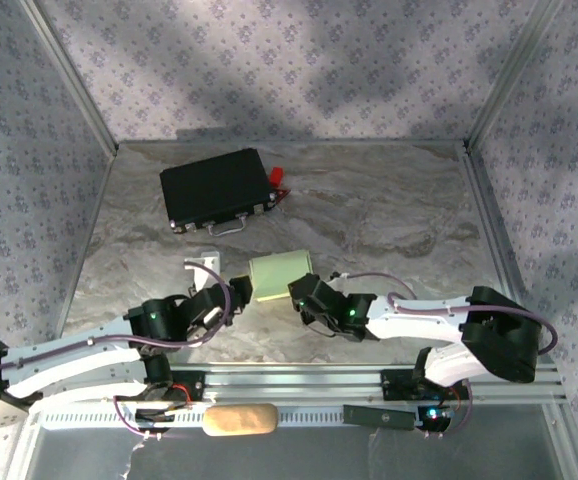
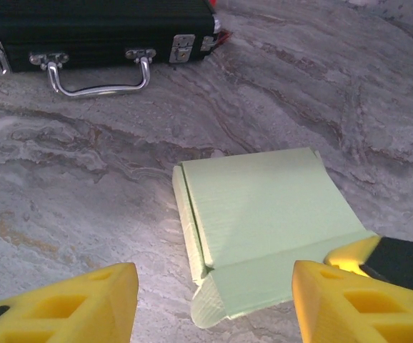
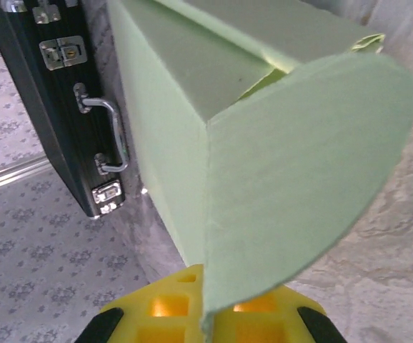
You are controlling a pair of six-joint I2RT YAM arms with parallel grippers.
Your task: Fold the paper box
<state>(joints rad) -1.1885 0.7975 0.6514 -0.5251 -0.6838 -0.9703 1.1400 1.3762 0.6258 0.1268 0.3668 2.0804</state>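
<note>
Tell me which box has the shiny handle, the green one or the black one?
The black case at the back of the table. It has a silver metal handle and clasps on its front; the green paper box is plain card with flaps.

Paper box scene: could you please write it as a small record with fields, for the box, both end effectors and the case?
box: pale green, partly folded, lying mid-table
flap: rounded, standing out from the box end
left end effector: open, held above and to the left of the box
right end effector: appears shut on the flap
case: black, closed, metal handle, behind the box, apart from it
table: grey marbled
</note>
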